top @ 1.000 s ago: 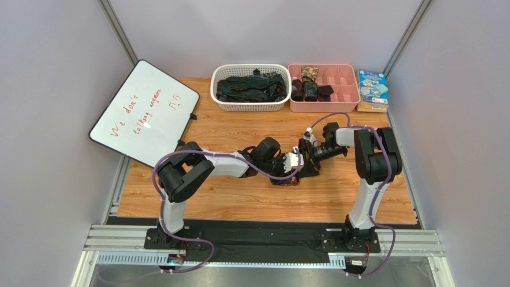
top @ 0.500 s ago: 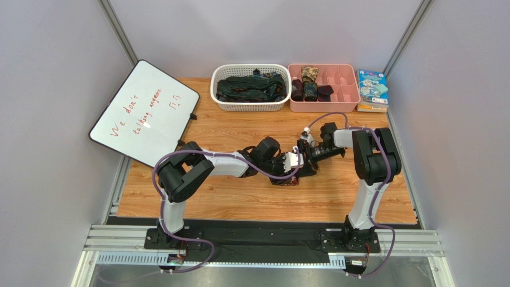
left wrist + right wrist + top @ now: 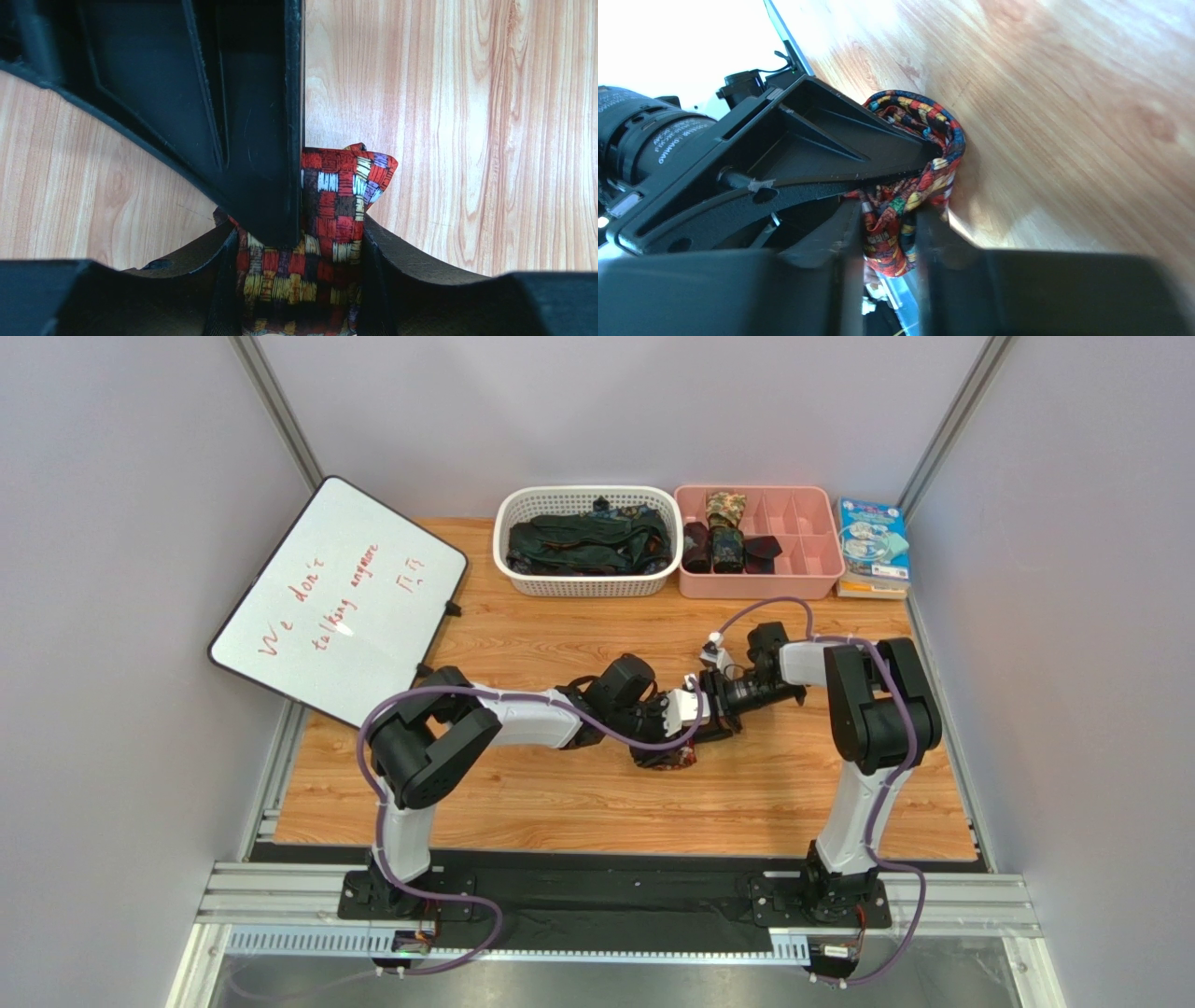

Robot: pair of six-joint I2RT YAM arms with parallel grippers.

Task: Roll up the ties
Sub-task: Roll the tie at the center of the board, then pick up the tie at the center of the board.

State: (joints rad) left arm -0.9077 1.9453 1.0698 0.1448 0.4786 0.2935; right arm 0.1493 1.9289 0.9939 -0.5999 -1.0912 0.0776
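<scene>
At six o'clock our left tool (image 3: 298, 246) grips the red-yellow checked fabric tie (image 3: 340, 210) on the light wooden surface (image 3: 484, 105).

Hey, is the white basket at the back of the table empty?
No, the white basket holds a heap of dark ties.

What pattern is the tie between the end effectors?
The tie has small squares, mostly red, some yellow and dark; clearest in left wrist view.
</scene>
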